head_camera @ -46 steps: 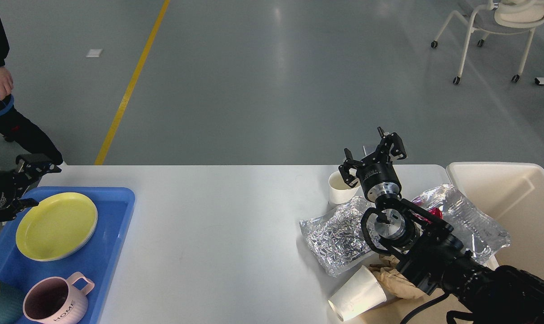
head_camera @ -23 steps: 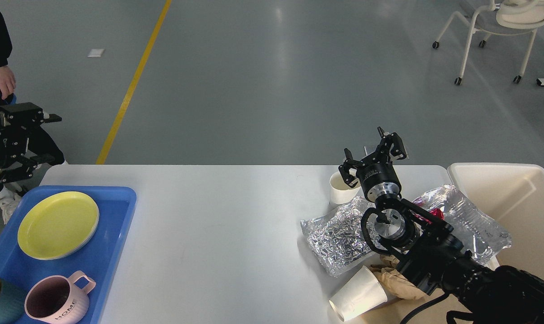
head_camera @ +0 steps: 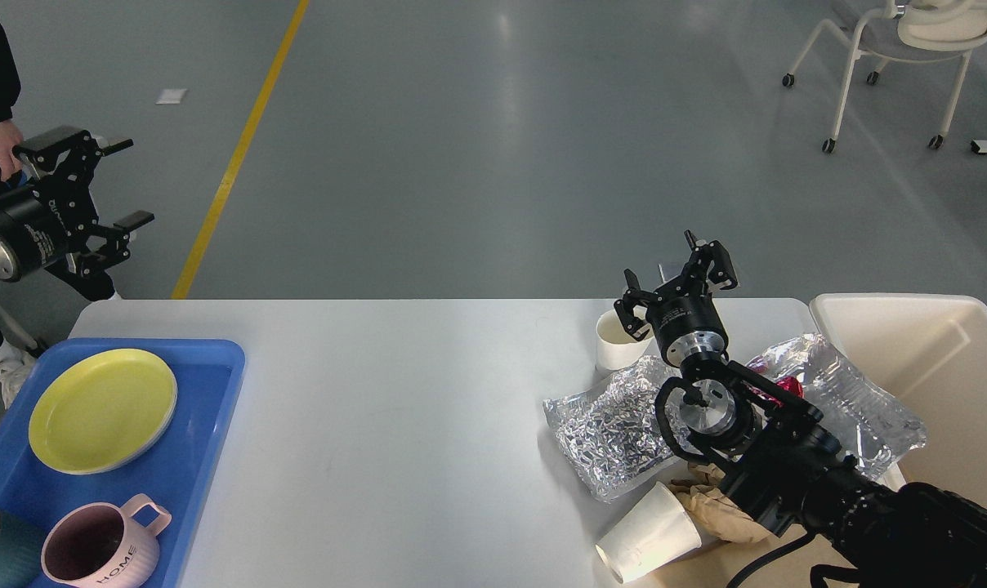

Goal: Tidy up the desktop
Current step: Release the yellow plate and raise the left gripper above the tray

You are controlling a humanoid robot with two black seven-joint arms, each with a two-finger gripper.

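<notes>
White table (head_camera: 395, 392) spread across the lower view, loaded at both ends.

A blue tray (head_camera: 207, 384) with a yellow plate (head_camera: 101, 411) and pink mug (head_camera: 101, 551) is carried at its left end; paper cups (head_camera: 620, 339), foil bags (head_camera: 612, 433) and a beige bin (head_camera: 935, 343) are seen at its right. The right gripper (head_camera: 680, 282) is held above the upright cup, fingers spread wide, empty; the left gripper (head_camera: 101, 184) is raised off the table's left corner, fingers wide. Grey floor, a yellow line (head_camera: 240, 147) and a wheeled chair (head_camera: 894, 49) lie beyond.

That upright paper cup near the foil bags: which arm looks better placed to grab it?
The right. Its open gripper hovers beside the paper cup, while the left gripper is off beyond the table's far-left corner.
</notes>
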